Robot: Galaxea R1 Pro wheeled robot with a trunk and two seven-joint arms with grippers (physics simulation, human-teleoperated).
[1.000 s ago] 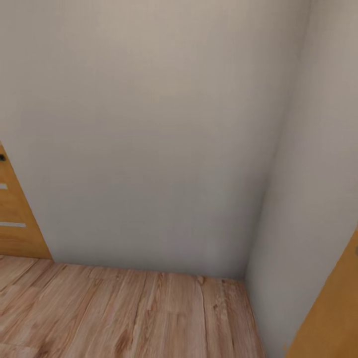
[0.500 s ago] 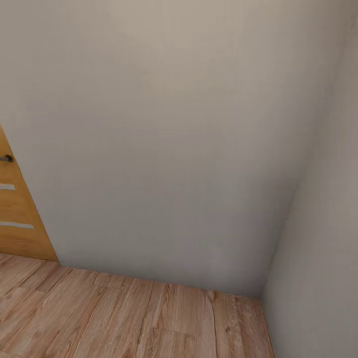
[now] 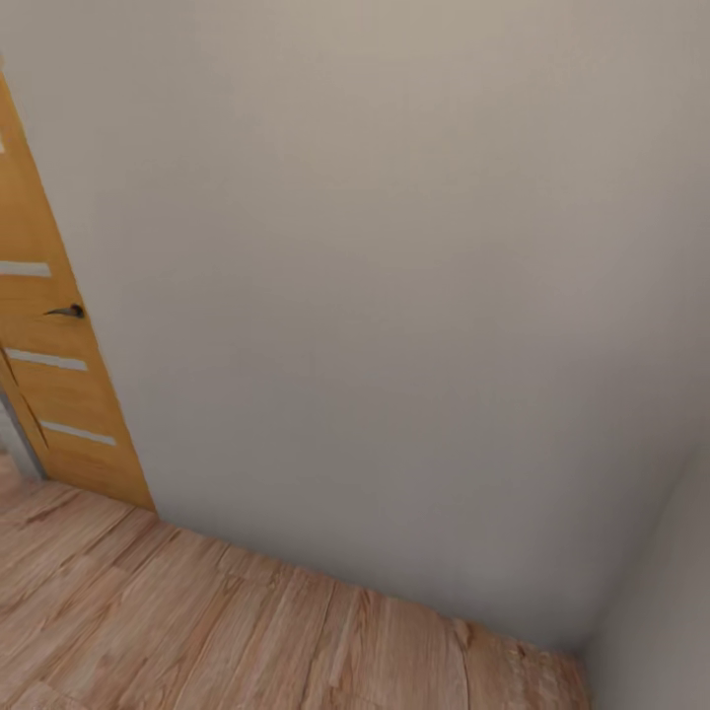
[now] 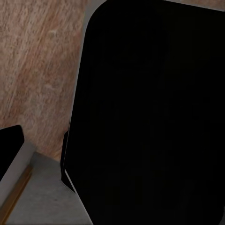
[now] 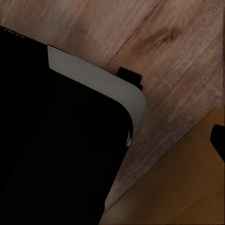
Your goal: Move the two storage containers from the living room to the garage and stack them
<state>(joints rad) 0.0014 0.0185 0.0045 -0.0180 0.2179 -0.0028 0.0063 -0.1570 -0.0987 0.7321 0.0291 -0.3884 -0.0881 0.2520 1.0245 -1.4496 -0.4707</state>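
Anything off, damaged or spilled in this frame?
Nothing stands out. The head view shows a plain pale wall meeting a clean wood plank floor at a corner, with an intact wooden door at the left. No spills or debris.

No text, label, brand, number or sign can be read on the plain pale grey wall (image 3: 394, 296), the orange wooden door (image 3: 49, 375) or the light wood plank floor (image 3: 197, 631).
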